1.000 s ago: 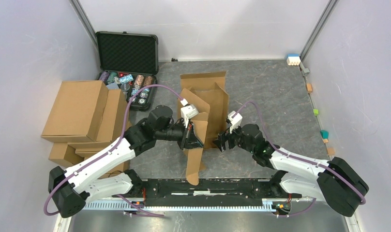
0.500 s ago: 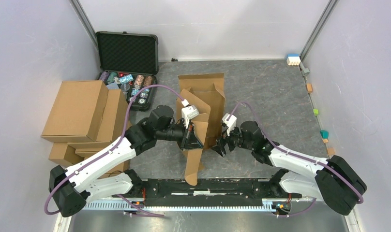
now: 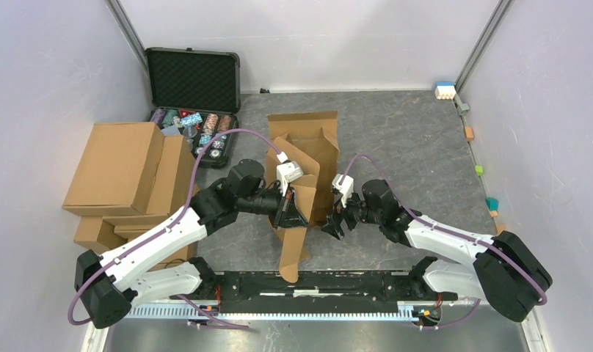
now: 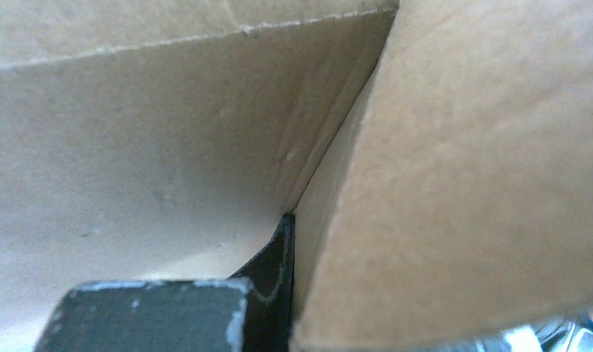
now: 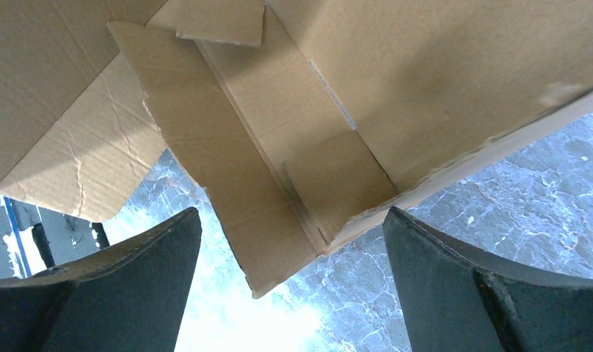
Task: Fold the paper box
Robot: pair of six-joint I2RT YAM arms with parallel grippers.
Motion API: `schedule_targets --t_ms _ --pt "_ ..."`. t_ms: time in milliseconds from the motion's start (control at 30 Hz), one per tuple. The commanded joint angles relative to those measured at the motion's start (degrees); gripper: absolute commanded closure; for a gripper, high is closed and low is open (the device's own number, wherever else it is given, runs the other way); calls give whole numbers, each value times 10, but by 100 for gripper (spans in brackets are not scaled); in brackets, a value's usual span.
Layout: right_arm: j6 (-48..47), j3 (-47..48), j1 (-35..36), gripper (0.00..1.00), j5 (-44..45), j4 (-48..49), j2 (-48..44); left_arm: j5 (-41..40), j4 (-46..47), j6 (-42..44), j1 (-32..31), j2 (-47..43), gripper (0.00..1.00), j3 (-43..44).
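Your box (image 3: pixel 305 150) stands half-raised, its long axis running away from the arm bases, and the case (image 3: pixel 194 77) lies off its far left corner. The left gripper (image 3: pixel 288 211) is at the box's near left, closed on the upright left side. Its wrist view shows only cardboard pressed against one dark finger. The right gripper (image 3: pixel 335 222) sits just beside the box's near right corner and is the one free to act: its fingers (image 5: pixel 125 279) are spread wide and hold nothing. In its wrist view a loose corner flap (image 5: pixel 279 213) lies straight ahead, framed between the fingers but touching neither. Folding that flap inward looks like your next move, so come in squarely.
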Motion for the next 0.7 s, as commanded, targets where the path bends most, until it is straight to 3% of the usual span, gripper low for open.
schedule_targets --t_ms 0,267,500,667 --pt "-25 26 3 2 -53 9 7 21 -34 10 0 8 98 6" --pt "-7 33 4 3 25 18 14 28 -33 12 0 7 98 6" --pt "23 40 7 13 68 48 32 32 -31 10 0 8 98 6" --pt "34 42 18 27 81 70 50 35 -31 12 0 11 98 7"
